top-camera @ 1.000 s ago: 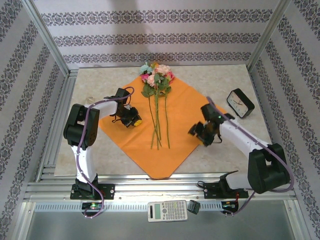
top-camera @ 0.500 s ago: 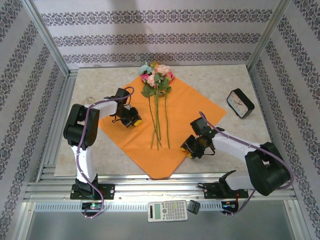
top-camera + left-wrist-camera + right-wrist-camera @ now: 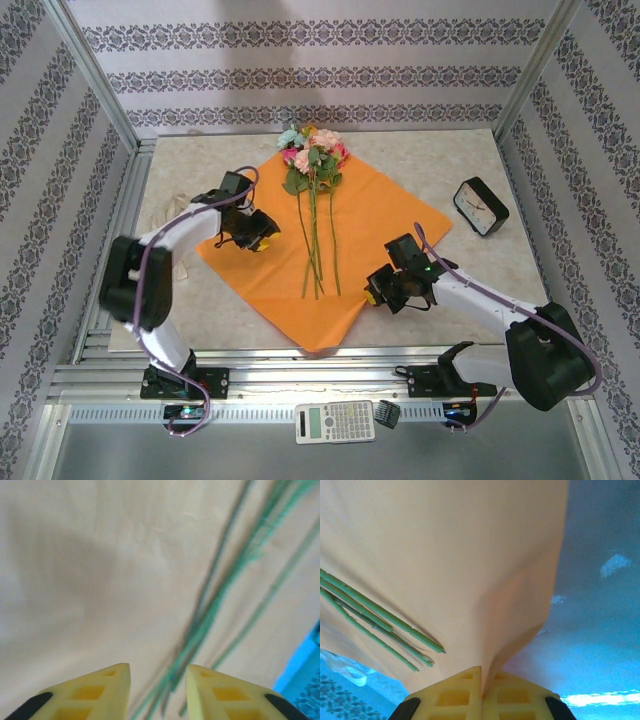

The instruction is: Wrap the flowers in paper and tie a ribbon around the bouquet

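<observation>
Jaws on my right gripper [image 3: 378,290] are pressed together on the near-right edge of the paper [image 3: 370,215]. From the right wrist camera, the yellow fingertips [image 3: 481,672] meet with the orange sheet [image 3: 445,555] pinched in the seam between them, and the paper puckers toward that grip. Green stem ends [image 3: 375,615] lie on the sheet to the left of the pinch.

On my left gripper [image 3: 258,236] the jaws are spread with nothing between them. It is over the left part of the paper, near its left corner and just left of the stems. From the left wrist camera I see the two yellow tips [image 3: 157,667] apart, with blurred green stems [image 3: 220,595] running across the orange paper beyond them. The tips are raised above the sheet.

The paper lies as a diamond in the middle of the table [image 3: 200,300]. The flowers [image 3: 312,155] lie on it, heads at its far corner, stems pointing toward me.

A black clock [image 3: 481,206] stands to the right of the paper, apart from it. A calculator [image 3: 335,421] lies on the near rail between the arm bases.
</observation>
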`<state>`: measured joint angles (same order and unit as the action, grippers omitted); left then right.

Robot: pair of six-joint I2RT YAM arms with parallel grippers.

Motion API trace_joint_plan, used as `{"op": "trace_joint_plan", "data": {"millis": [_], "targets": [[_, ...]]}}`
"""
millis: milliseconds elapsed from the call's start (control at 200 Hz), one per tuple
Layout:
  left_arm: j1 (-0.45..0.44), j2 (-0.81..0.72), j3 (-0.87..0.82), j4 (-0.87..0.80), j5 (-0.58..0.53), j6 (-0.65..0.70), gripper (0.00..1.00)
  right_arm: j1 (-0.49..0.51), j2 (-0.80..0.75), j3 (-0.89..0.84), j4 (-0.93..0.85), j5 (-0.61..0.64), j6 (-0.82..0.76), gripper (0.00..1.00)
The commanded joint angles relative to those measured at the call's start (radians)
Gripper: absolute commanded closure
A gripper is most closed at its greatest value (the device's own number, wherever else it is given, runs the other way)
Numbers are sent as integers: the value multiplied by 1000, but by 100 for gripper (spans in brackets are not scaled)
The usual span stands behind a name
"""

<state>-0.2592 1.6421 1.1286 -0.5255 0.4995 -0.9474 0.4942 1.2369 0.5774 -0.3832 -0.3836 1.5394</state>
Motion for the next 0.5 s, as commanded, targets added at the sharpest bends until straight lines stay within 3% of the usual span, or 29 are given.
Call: {"op": "trace_joint_plan", "data": {"millis": [0,145,285,500], "targets": [[-13,-145,-119,-143,-24,-108,61,-13,5,14,9,-9,110,100],[-40,-341,-316,-186,-21,-309,59,-33,28,32,-2,-33,137,100],[-136,-471,-465,-109,-55,-551,55,-36,34,35,-8,-46,149,100],[-271,-383,-558,147,-46,-772,49,-37,27,25,-4,-47,171,100]]}}
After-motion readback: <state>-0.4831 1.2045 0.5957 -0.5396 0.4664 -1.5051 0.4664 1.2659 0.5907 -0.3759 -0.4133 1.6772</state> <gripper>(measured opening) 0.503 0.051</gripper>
